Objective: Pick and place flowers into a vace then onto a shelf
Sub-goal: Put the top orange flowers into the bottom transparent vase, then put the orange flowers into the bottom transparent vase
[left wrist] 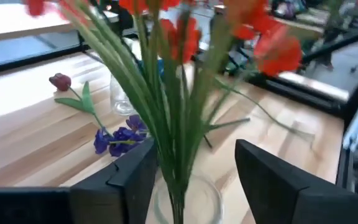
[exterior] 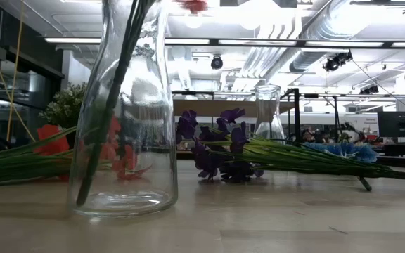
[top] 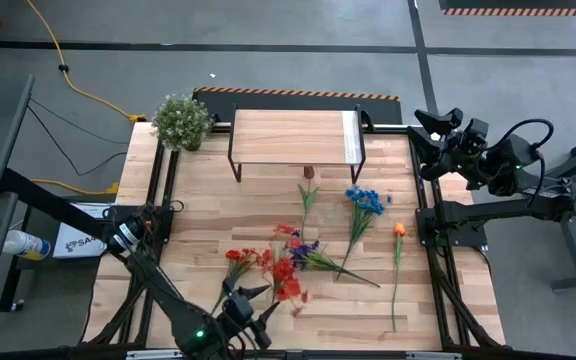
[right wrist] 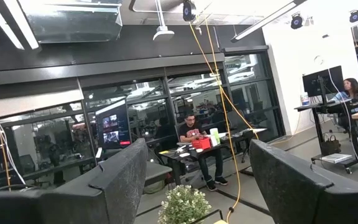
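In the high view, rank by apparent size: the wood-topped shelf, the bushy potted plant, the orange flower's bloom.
1. Wood-topped shelf with black legs
2. Bushy green potted plant
3. Orange flower's bloom

Two matte black jointed arms, looped black cables, small green indicator lights, broad dark wedge-shaped fingers (left wrist: 135, 180)

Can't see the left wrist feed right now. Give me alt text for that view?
The left hand stands open around green stems of the red flowers, which drop into a clear glass vase just below its fingers. On the wood table beyond lie a purple flower and a dark maroon flower, with a second glass vase behind.
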